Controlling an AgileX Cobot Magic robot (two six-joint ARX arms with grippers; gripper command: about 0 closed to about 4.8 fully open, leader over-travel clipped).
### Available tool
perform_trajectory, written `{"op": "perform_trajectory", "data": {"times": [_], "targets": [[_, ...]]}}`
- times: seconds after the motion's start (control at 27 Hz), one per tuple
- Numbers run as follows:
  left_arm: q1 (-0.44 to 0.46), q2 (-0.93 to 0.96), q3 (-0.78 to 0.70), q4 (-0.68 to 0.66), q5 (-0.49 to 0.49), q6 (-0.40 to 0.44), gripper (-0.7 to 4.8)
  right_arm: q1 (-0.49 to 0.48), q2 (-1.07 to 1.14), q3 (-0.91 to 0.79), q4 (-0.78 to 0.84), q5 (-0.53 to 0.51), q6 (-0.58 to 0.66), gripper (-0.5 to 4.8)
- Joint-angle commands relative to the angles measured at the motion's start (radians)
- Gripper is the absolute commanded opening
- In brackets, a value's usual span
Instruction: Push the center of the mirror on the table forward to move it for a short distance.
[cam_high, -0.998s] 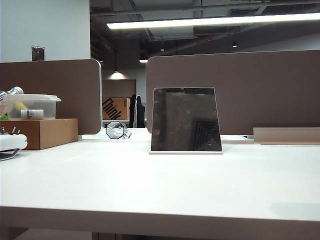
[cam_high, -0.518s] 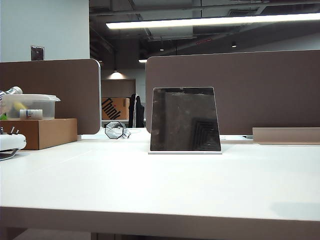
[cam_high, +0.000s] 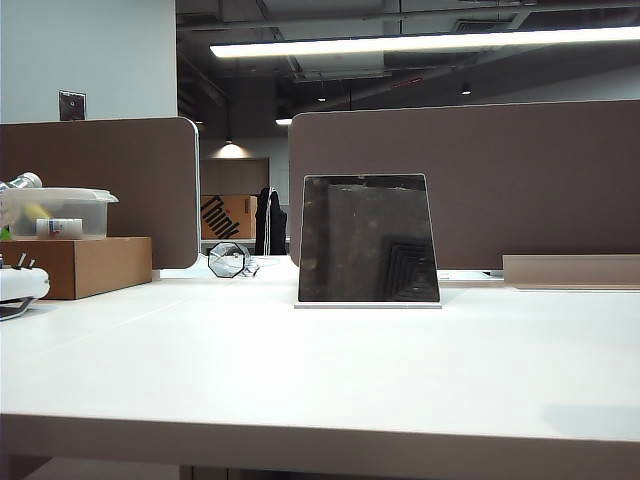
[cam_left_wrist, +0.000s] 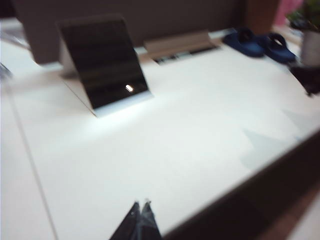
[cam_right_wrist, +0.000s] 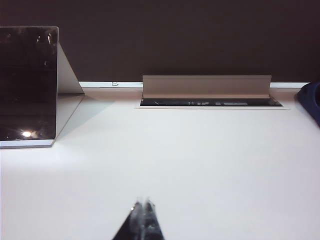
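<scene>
My left gripper (cam_left_wrist: 140, 207) and right gripper (cam_right_wrist: 142, 206) both hover over the table (cam_high: 330, 370), fingertips pressed together, holding nothing. The mirror (cam_high: 368, 240) stands well ahead of both, untouched.

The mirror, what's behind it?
Behind the mirror stands a brown divider panel at the table's far edge. Whatever lies directly behind it is hidden. Left gripper and right gripper hover shut, well short.

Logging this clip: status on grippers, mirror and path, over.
Left gripper shut, over bare table, short of mirror. Right gripper shut, off to mirror's side. Mirror upright, untouched. Nothing between left gripper and mirror.
</scene>
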Motion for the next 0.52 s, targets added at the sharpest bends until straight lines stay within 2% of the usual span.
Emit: {"op": "perform_trajectory", "data": {"times": [0.04,0.07,0.15,0.22,0.37,0.52], "targets": [[0.001,0.0,0.001,0.063,-0.124,0.037,-0.05,0.0,0.001,-0.004,0.014,0.002,0.0,-0.05],[0.002,0.0,0.0,0.061,-0.135,0.037,-0.05,0.0,0.001,-0.004,0.014,0.002,0.0,-0.05],[0.023,0.0,-0.006,0.092,-0.162,0.09,-0.05,0.0,0.001,-0.004,0.014,0.001,0.0,-0.05],[0.075,0.0,-0.029,0.154,-0.173,0.124,-0.05,0.0,0.001,-0.004,0.014,0.002,0.0,-0.05],[0.24,-0.001,-0.141,0.381,-0.137,0.135,-0.05,0.0,0.001,-0.004,0.014,0.002,0.0,-0.05],[0.398,-0.001,-0.266,0.513,-0.089,0.125,-0.05,0.0,0.001,-0.004,0.014,0.002,0.0,-0.05]]}}
